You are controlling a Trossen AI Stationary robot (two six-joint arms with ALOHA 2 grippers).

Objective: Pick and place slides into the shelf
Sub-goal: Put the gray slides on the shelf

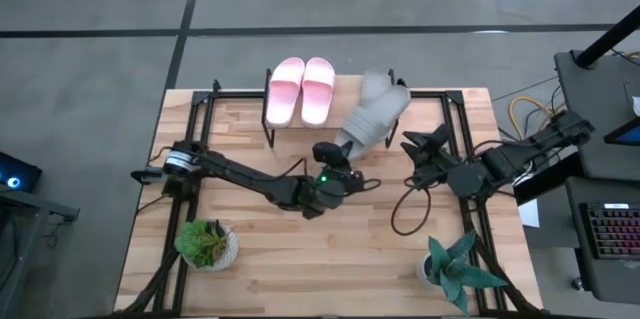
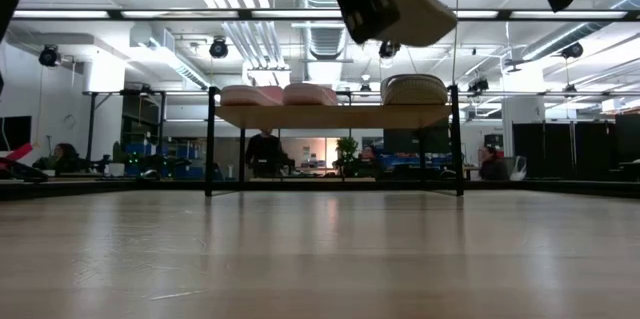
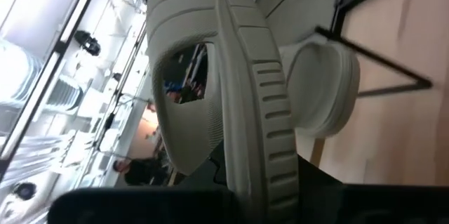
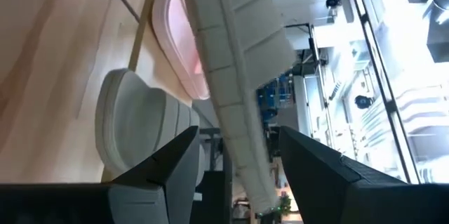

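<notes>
The shelf [image 1: 340, 119] stands at the table's far edge, and its plank [image 2: 330, 116] carries two pink slides [image 1: 300, 90] and one grey slide [image 2: 415, 89] side by side. A second grey slide [image 1: 378, 117] hangs in the air, slanting over the shelf's right part, and shows high up in the low view as a grey slide [image 2: 415, 4]. My left gripper [image 1: 338, 155] is shut on its near end. My right gripper [image 1: 422, 149] is open just right of it, apart from it. In the right wrist view the open right gripper [image 4: 238, 175] faces this slide's ribbed sole [image 4: 235, 62]. My left gripper holds the grey slide by its near, lower end [image 1: 350, 142], coming from the table's near left. In its wrist view the slide stands on edge, its ribbed sole rim [image 3: 270, 104] running down between the fingers; the contact itself is cut off. The slide is lifted clear, tilted up toward the shelf.
A potted plant [image 1: 207, 244] stands near left and another plant [image 1: 460, 269] near right. A black cable [image 1: 405, 209] loops on the table below the right arm. Black frame rails [image 1: 195, 124] flank the shelf. People sit in the room beyond [image 2: 265, 149].
</notes>
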